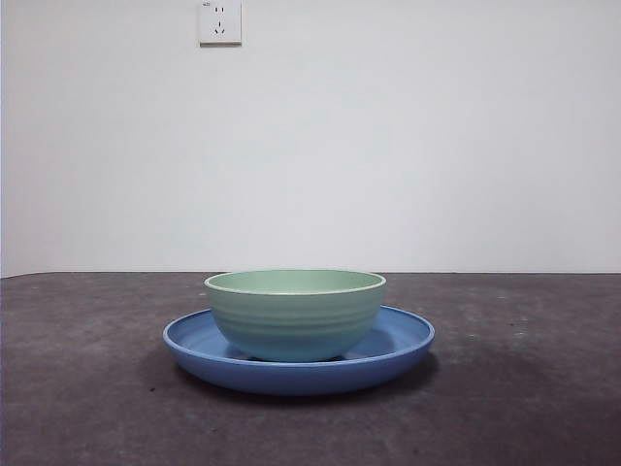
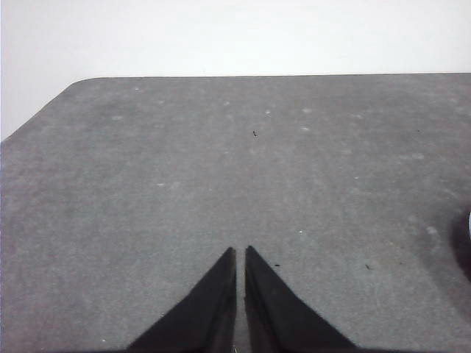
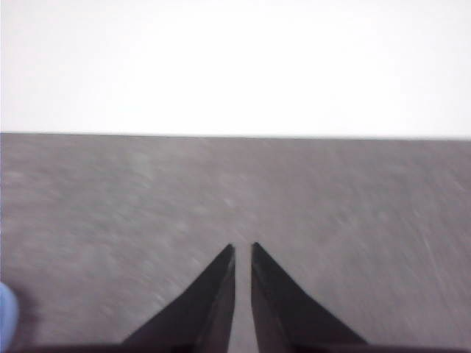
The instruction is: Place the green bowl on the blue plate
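In the front view the green bowl (image 1: 295, 314) stands upright in the middle of the blue plate (image 1: 398, 345), on the dark table. No arm shows in that view. My left gripper (image 2: 241, 251) hangs over bare table with its jaws shut and nothing between them. My right gripper (image 3: 243, 248) is shut too, empty, over bare table in a blurred picture. A sliver of the blue plate (image 3: 6, 316) shows at the edge of the right wrist view, apart from the jaws.
A grey-brown table (image 1: 87, 388) runs back to a white wall with a socket (image 1: 220, 21). The left wrist view shows the table's rounded far corner (image 2: 77, 84) and a dark shadow at one edge (image 2: 464, 246).
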{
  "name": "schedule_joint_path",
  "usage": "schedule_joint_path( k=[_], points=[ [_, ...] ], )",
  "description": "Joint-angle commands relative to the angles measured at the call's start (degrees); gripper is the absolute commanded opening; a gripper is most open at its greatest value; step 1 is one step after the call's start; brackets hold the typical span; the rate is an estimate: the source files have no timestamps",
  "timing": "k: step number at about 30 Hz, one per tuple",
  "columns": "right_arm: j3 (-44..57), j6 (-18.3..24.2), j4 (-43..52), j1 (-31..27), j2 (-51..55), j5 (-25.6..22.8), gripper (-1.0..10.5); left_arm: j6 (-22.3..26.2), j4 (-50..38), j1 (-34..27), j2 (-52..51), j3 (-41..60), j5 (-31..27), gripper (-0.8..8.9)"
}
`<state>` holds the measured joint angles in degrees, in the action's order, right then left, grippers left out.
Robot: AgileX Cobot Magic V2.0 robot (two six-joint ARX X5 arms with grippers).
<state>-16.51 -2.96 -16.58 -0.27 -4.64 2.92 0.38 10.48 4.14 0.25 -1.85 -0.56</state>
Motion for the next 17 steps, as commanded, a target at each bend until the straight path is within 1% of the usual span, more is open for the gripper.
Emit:
schedule_joint_path(
  k=[1,8,14,17],
  points=[
    [4.22,0.83,1.01,-1.84,2.64,-0.13,0.3,0.42,0.31,-0.04,-0.07,1.16,-0.17,0.2],
    [11.3,1.07,1.62,-2.78,4.44,-0.15,0.3,0.42,0.28,-0.04,-0.07,1.16,-0.17,0.2],
    [15.65,0.79,9.14,-2.6,4.44,0.02,0.3,0.39,0.28,-0.04,-0.07,1.16,-0.17,0.2],
    [15.91,0.92,9.35,-2.23,4.44,-0.13,0.3,0.42,0.26,-0.04,-0.07,1.16,-0.17,0.2]
  ],
)
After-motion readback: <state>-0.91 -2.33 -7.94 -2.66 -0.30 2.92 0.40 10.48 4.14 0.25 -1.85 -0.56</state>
